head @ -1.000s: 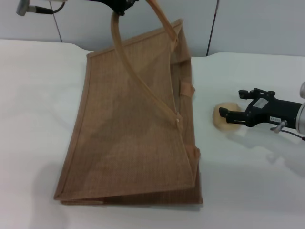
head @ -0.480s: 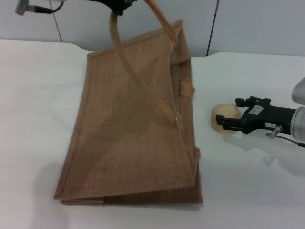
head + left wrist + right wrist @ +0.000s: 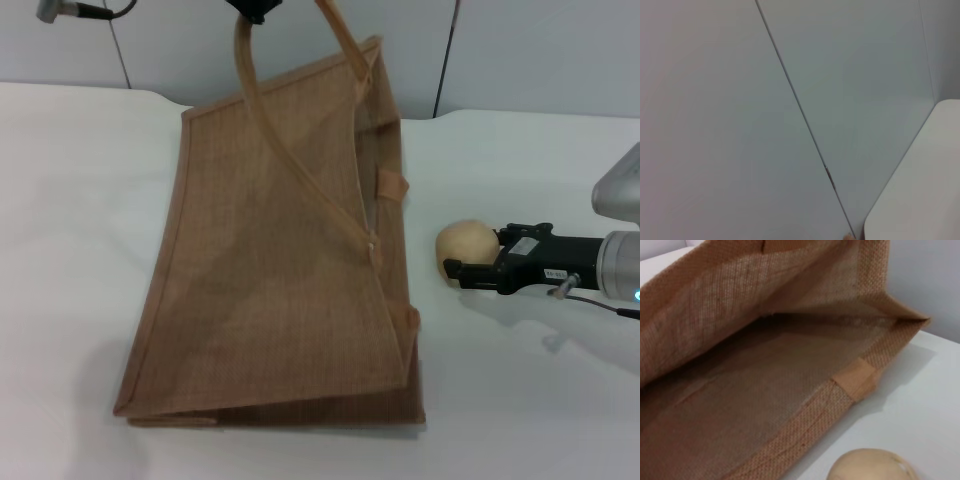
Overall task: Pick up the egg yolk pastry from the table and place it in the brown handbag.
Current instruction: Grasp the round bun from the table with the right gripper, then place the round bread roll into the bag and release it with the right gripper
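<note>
The brown handbag (image 3: 280, 250) lies on the white table (image 3: 70, 200) with its mouth towards the right. My left gripper (image 3: 255, 8), at the top edge of the head view, holds one strap handle (image 3: 290, 150) up, so the upper side is raised and the mouth gapes. The egg yolk pastry (image 3: 466, 243) is just right of the bag's mouth, between the black fingers of my right gripper (image 3: 478, 252), which is still open. The right wrist view shows the bag's open inside (image 3: 765, 380) and the pastry (image 3: 872, 467) in front of it.
Grey wall panels (image 3: 540, 50) stand behind the table. A grey plug with a cable (image 3: 60, 10) hangs at the top left. The left wrist view shows only wall and a table corner (image 3: 925, 190). Bare table lies left of the bag and in front of my right arm.
My right gripper has moved down around the pastry and slightly left, still open, towards the bag's mouth. The left gripper still holds the handle up; the bag has not moved.
</note>
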Robot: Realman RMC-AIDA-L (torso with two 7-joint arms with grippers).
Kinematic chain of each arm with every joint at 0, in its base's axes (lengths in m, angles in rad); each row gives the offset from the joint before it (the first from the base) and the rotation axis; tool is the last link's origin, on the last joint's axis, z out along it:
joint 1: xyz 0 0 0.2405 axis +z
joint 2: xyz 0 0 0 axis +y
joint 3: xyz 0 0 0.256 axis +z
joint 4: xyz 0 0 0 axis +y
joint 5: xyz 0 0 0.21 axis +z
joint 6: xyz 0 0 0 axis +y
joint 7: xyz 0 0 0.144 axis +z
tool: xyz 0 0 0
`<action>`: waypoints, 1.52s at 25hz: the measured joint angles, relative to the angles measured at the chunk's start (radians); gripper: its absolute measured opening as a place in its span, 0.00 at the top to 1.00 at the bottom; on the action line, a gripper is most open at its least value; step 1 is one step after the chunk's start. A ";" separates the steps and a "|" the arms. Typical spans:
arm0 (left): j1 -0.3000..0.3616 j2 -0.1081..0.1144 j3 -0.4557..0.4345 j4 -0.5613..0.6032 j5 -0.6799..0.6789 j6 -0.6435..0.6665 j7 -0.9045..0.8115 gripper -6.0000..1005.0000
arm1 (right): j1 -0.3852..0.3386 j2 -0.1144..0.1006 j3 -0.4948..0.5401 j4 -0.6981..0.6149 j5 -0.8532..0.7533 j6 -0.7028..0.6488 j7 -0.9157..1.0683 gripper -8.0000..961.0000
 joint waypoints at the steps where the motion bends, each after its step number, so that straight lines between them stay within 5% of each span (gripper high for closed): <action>1: 0.000 0.000 0.000 0.002 0.000 0.000 0.000 0.89 | 0.000 0.000 0.000 -0.004 -0.006 -0.007 0.005 0.07; 3: 0.000 0.000 0.000 0.006 0.001 -0.001 0.000 0.89 | 0.000 0.000 0.000 -0.009 -0.007 -0.017 0.006 0.07; 8: -0.001 0.000 0.000 0.007 0.001 -0.001 0.000 0.89 | 0.001 0.000 0.003 -0.017 -0.008 -0.031 0.017 0.27; 16: -0.001 0.002 0.000 0.007 0.001 -0.001 0.005 0.89 | 0.003 0.001 0.006 -0.088 -0.008 -0.047 0.068 0.37; 28: -0.044 0.001 0.014 0.000 0.025 -0.001 0.009 0.89 | -0.130 0.010 -0.002 -0.452 0.007 -0.229 0.177 0.38; 38: -0.117 -0.002 0.061 0.000 0.016 0.001 -0.001 0.89 | -0.016 0.011 -0.132 -0.321 0.012 -0.180 0.121 0.39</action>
